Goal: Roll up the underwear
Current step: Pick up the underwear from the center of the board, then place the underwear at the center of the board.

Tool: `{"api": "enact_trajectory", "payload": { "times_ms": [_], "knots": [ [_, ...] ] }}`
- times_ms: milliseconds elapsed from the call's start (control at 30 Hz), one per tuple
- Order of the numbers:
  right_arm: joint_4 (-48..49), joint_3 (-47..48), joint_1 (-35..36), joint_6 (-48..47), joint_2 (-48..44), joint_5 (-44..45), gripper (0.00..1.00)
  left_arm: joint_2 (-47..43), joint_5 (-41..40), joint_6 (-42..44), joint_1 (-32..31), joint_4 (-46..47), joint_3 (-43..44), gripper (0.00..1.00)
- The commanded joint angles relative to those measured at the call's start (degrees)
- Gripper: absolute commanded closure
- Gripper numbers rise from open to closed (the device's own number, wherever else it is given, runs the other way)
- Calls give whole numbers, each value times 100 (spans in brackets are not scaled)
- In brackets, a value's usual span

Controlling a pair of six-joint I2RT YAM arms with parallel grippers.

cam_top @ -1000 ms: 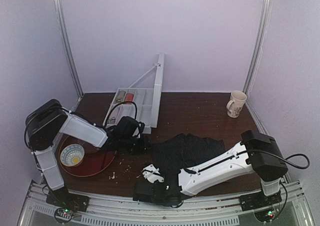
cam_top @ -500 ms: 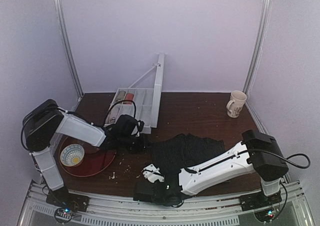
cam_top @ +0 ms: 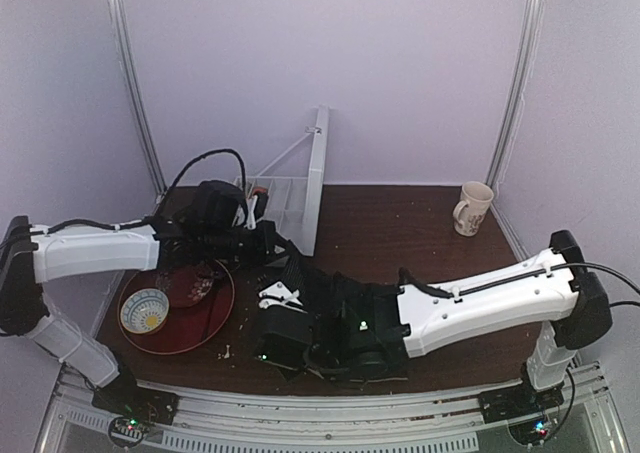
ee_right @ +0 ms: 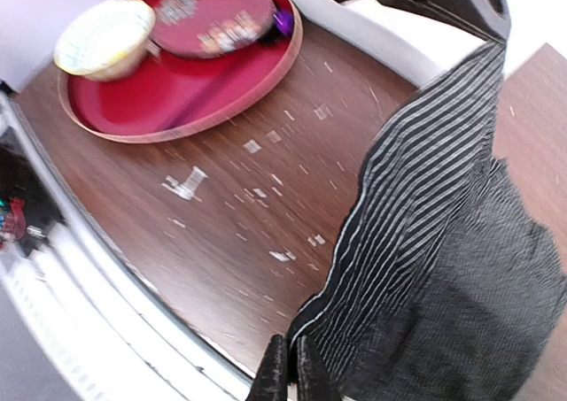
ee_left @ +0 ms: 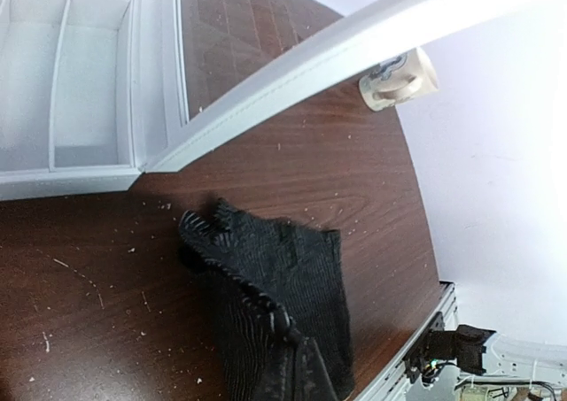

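Pale lilac walls close in a dark wooden table [cam_top: 400, 223] speckled with small white scraps [ee_right: 186, 184]. Both arms reach toward its front middle, and the underwear [ee_right: 425, 206] is there, just to the right of a round red tray [cam_top: 215, 318].

The right claw [ee_right: 288, 367] has its two fingers pressed together, with no gap showing, pinching the garment's light hem edge. It sits low, close to the table's front edge. From that pinch a band of black cloth with pale pinstripes runs up and away, pulled fairly straight, to the far end, where the left claw [ee_left: 291, 366] grips it. The left wrist view shows the cloth narrowing into a gathered ridge that runs right in between that claw's dark fingers, which are clamped shut on it. So each claw holds one end of the same garment, and neither touches anything else.

The rest of the cloth spreads out loosely, creased, beside the raised band and appears to lie on the wood.

On the tray stand a small patterned bowl [cam_top: 147, 310] and a flat red dish [ee_right: 211, 16] with a printed design. At the back left is a white divided box [ee_left: 71, 73] with its lid [cam_top: 318, 178] propped upright. A cream mug [cam_top: 472, 208] stands at the back right, well apart from everything else.
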Motion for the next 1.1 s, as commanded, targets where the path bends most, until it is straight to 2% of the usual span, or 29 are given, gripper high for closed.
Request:
{"api": "enact_trajectory", "payload": {
  "times_ms": [0,233,433,500,767,1067],
  "knots": [
    [-452,843,44,-603,72,-163,100,-657,-198,191,188,-883,302,100],
    [-474,1886,40,-1166,130,-444,100,-1546,-509,316,509,-1984,1016,100],
    [-172,1835,40,-1238,-284,-469,100,-1610,-360,400,516,-2167,1778,100],
    [62,1444,40,-1132,-554,-410,100,-1385,-161,370,482,-2147,1973,100],
    [1181,-1269,40,-6,-2247,129,100,-134,-108,114,-53,-1524,2325,100],
    [562,-3120,48,1251,-3793,692,100,1865,61,-27,-851,-852,3323,100]
  ]
}}
